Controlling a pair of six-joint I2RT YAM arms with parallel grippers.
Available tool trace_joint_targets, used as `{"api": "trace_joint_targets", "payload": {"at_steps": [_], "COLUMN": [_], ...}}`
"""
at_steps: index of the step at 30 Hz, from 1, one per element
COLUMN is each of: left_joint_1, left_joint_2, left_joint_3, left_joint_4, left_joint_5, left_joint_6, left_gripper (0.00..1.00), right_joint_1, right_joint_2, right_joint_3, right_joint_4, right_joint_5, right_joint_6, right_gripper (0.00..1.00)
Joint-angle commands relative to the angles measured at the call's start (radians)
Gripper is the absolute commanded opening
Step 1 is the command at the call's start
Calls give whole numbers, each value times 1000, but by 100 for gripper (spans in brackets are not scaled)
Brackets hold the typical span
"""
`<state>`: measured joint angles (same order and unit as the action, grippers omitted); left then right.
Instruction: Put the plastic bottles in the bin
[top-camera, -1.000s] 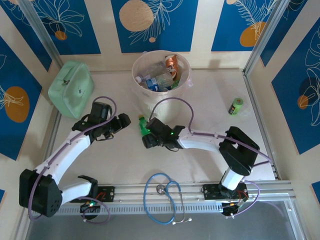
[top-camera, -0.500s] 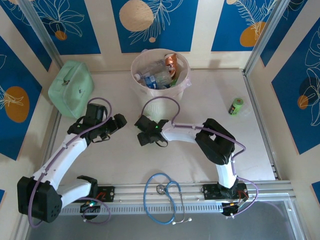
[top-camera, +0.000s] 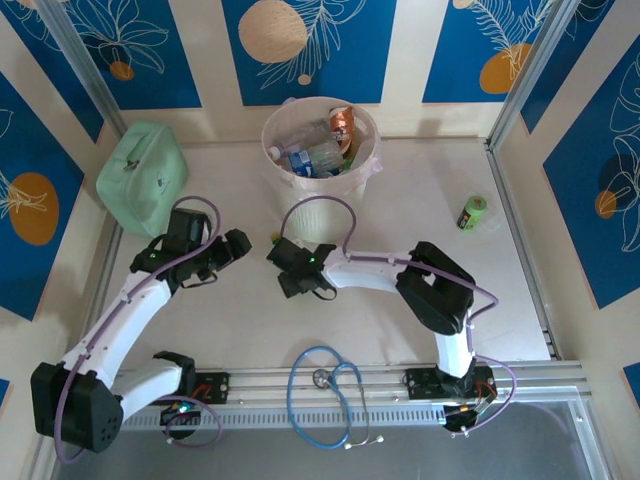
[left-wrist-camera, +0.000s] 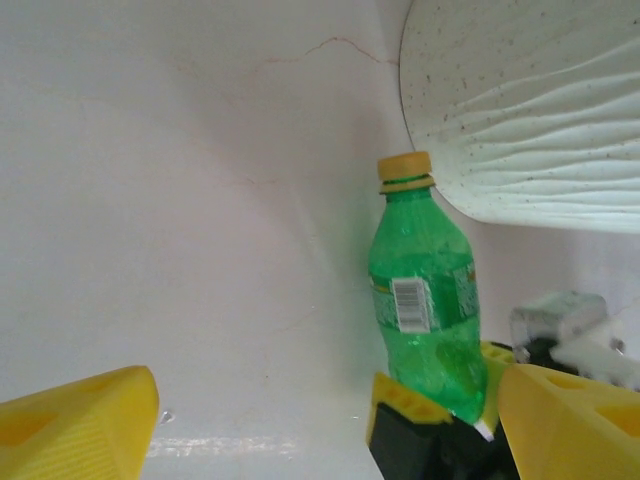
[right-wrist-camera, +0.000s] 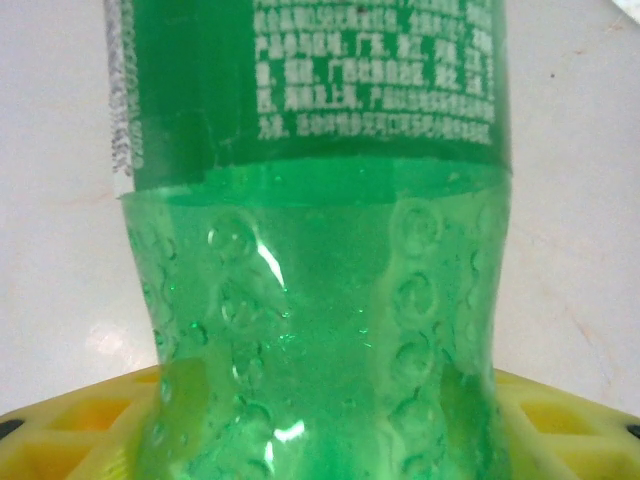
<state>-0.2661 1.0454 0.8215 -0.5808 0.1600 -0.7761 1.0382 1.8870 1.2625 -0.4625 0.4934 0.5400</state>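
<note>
At the far left a mint-green rounded plastic case (top-camera: 143, 177) sits on the pale counter (top-camera: 250, 330), against the left wall. Just right of it the left arm (top-camera: 120, 320) reaches up the counter. The left jaws are released: in the left wrist view the two yellow fingers (left-wrist-camera: 80, 425) stand far apart with nothing gripped between them, and they point toward the bottle without touching it.

Next comes a green plastic bottle with a yellow cap and a white barcode label (left-wrist-camera: 425, 300). It lies on its side on the counter, with its cap toward the bin and close beside the bin's lower wall. Whether the cap touches that wall cannot be told. The right jaws are clenched on the bottle's lower body: the right wrist view shows the dimpled green plastic (right-wrist-camera: 320, 300) filling the space between that arm's yellow fingers (right-wrist-camera: 70, 420), which press against both of its sides.

Behind the bottle, at the middle of the far edge, stands the round cream-white plastic bin (top-camera: 270, 130) with a pale liner. It holds a heap of bottles (top-camera: 315, 155), clear ones with blue labels and one orange-labelled.

Near the front rail lies a blue-tubed stethoscope (top-camera: 321, 378). The right arm (top-camera: 375, 275) bends leftward across the counter from its base. Well apart at the right sits a small green cylinder with a dark end (top-camera: 472, 212).
</note>
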Motion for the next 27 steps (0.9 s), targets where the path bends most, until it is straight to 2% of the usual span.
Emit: {"api": "trace_joint_targets", "payload": {"at_steps": [1, 9, 14, 16, 20, 27], "left_joint_1": [14, 24, 25, 25, 25, 24], "left_joint_2": [-19, -48, -51, -42, -35, -31], "left_joint_3": [4, 62, 77, 77, 68, 88], "left_joint_4": [-47, -99, -94, -93, -85, -106], "left_joint_5": [-10, -67, -68, -59, -30, -25], "left_joint_6": [30, 57, 63, 63, 64, 84], "left_gripper": [88, 88, 88, 88, 87, 87], "right_joint_1": [35, 184, 184, 139, -26, -323], "right_joint_2": [-110, -354, -479, -494, -473, -319], "right_joint_3": [-18, 42, 213, 308, 505, 772], "right_joint_4": [-22, -157, -262, -302, -337, -401], "right_joint_5": [30, 83, 83, 65, -49, -284], "right_joint_6": [11, 19, -49, -80, -115, -110], "right_gripper": [54, 51, 51, 51, 52, 53]}}
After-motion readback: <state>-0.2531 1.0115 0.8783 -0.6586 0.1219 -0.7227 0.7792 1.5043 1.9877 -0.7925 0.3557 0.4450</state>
